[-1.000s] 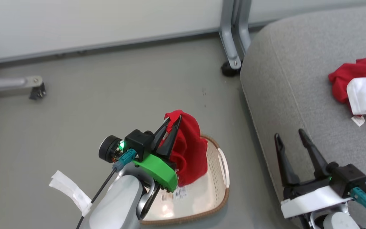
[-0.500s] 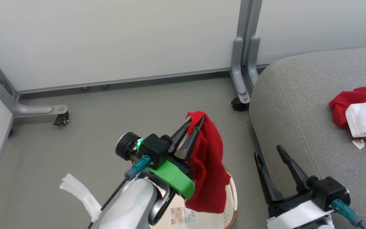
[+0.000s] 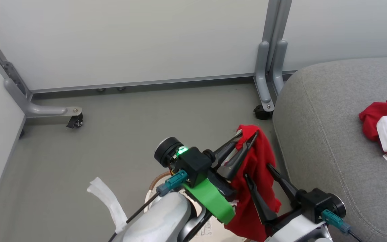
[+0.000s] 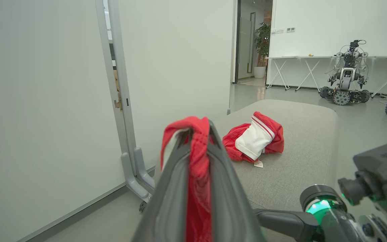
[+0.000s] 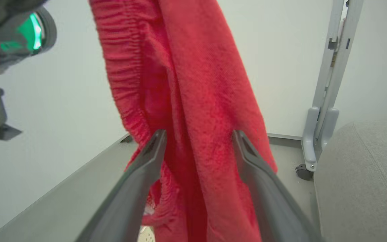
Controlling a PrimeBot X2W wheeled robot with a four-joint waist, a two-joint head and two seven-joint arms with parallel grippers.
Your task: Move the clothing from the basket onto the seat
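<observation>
Under the left gripper [image 3: 247, 136], the basket [image 3: 153, 183] shows a bit of brown rim and part of its pale inside behind the arm; its contents are hidden. That claw is clamped on a red garment [image 3: 259, 158] hanging from its tips. The right gripper [image 3: 257, 170] stands spread, the cloth between its fingers. Farther right, a red-and-white garment [image 3: 386, 129] lies on the seat [image 3: 331, 151].

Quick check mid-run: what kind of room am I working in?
Probably a robotics lab, not a home: white partition panels on casters, another wheeled robot beside trestle tables, a lone grey seat.
</observation>
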